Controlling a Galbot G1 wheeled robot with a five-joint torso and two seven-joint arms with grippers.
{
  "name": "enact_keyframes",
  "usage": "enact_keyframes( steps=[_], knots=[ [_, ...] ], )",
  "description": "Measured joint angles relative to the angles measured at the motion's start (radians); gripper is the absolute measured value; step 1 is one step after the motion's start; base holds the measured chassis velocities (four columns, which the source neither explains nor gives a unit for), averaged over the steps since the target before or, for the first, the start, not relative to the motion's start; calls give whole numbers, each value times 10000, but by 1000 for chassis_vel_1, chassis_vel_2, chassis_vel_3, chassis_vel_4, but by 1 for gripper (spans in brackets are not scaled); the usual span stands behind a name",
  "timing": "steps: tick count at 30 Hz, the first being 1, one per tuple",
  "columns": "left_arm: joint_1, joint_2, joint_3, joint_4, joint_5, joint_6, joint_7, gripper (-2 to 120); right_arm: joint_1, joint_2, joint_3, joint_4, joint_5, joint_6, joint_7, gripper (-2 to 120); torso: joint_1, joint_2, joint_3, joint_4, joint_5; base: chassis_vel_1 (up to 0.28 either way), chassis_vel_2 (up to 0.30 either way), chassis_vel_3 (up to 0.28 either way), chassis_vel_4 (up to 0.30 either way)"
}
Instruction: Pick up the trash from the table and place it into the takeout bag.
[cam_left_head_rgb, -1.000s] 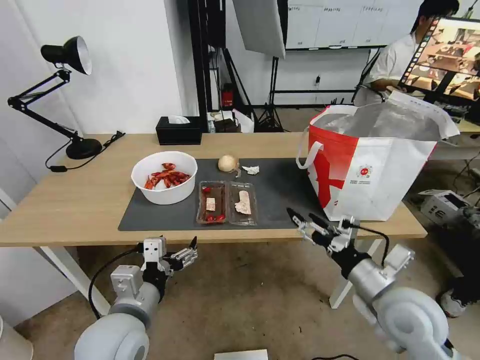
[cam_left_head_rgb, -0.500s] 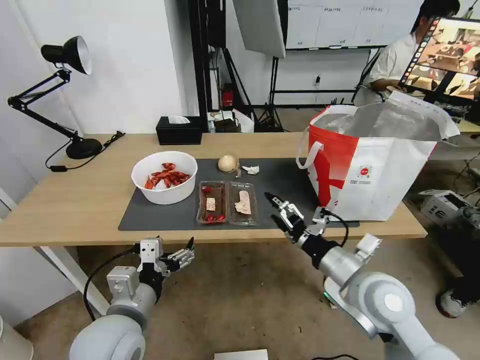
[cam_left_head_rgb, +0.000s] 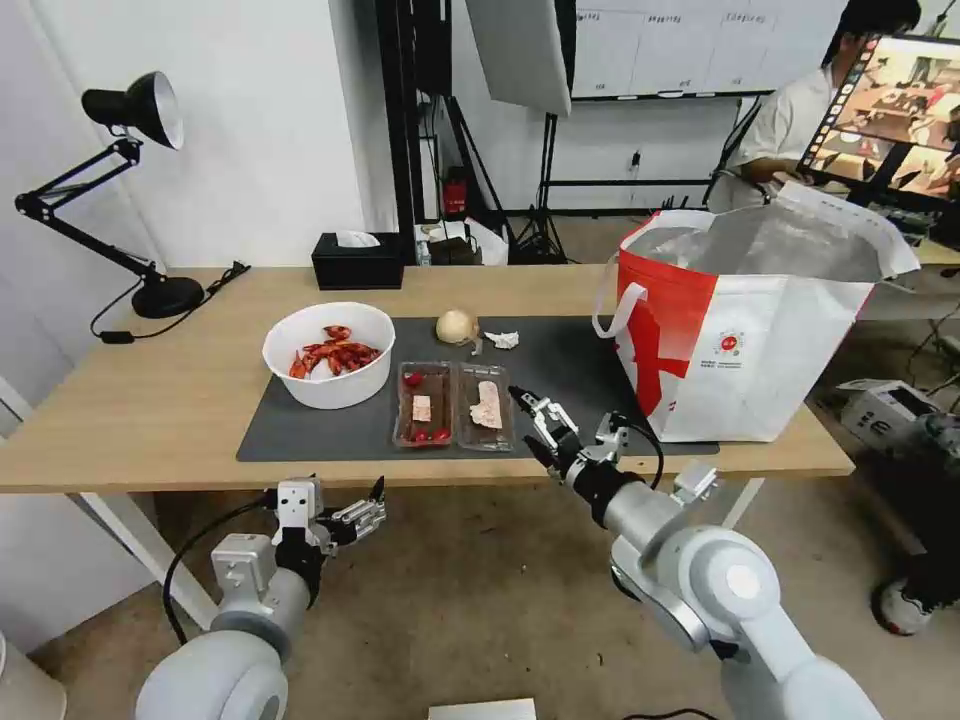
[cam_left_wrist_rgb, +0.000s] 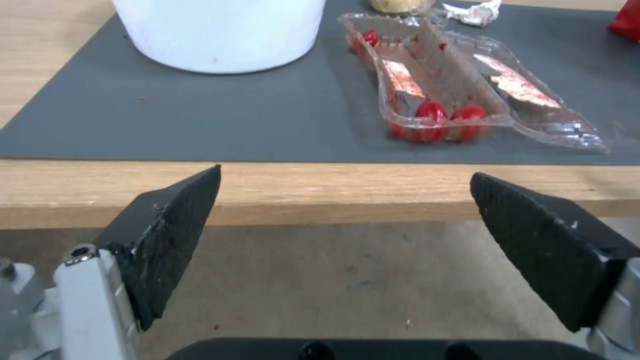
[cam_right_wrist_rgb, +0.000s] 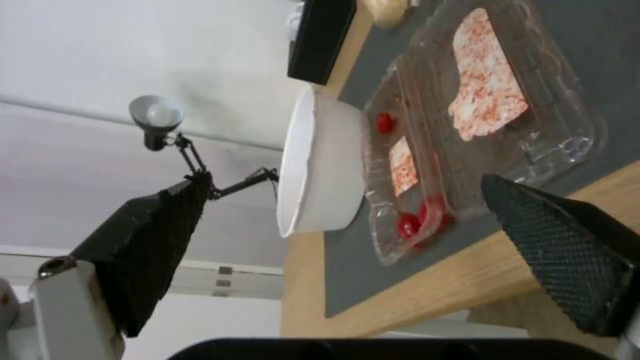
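Left gripper: below the table front edge, black wedge fingers spread, empty. Round white bowl, ribbed clear hinged tray, beige lump, crumpled tissue: on grey mat. Right gripper: gaping, empty, beside tray. Boxy foil-lined takeout bag: right end.

Walls: plain white, filling the upper left
Floor: worn brown concrete along the bottom
Desk lamp: black, jointed desk lamp at upper left
Light stands: black stands at top centre
Monitor: lit monitor at upper right
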Motion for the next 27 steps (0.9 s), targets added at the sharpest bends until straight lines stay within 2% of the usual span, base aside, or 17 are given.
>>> enact_keyframes(
  steps=[3,13,27],
  knots=[
    [2,-2,-5,9,2,4,0,100,104,41,-82,-50,-41,-18,115,100,0,0,0,0,0,0,0,0,0],
    [70,-20,-82,62,32,19,1,100,954,378,-790,-577,-795,-288,1812,100,0,0,0,0,1,0,0,0,0],
    [159,24,-119,141,58,29,-1,100,1731,834,-1365,-970,-1040,-302,3008,100,-1,1,0,0,0,0,0,0,0]
  ],
)
